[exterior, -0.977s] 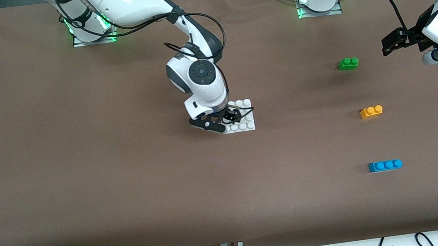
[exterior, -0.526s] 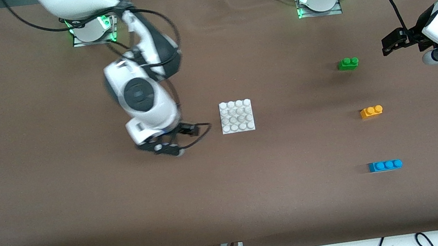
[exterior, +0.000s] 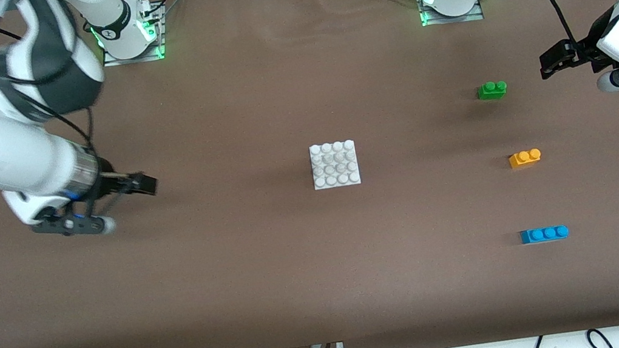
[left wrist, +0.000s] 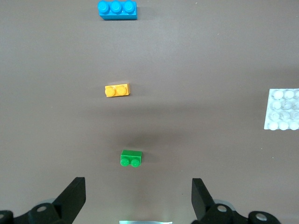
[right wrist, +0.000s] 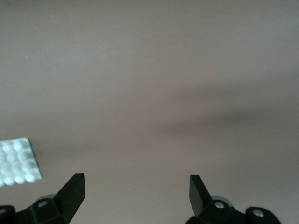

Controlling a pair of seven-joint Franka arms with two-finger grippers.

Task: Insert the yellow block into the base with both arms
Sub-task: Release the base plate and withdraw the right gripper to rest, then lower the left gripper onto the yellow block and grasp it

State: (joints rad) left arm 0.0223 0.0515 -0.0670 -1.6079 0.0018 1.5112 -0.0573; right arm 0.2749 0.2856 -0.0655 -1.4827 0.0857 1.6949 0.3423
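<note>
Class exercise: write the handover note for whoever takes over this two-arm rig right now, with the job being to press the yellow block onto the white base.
Right gripper: open, empty, over bare table toward the right arm's end, apart from the base.
Left gripper: open, empty, waiting over the left arm's end of the table.
Yellow block: on the table, untouched, between the green brick and the blue brick.
Done: base sits mid-table, studs bare.
Left: grasp the yellow block, carry it over, press it onto the base.
</note>
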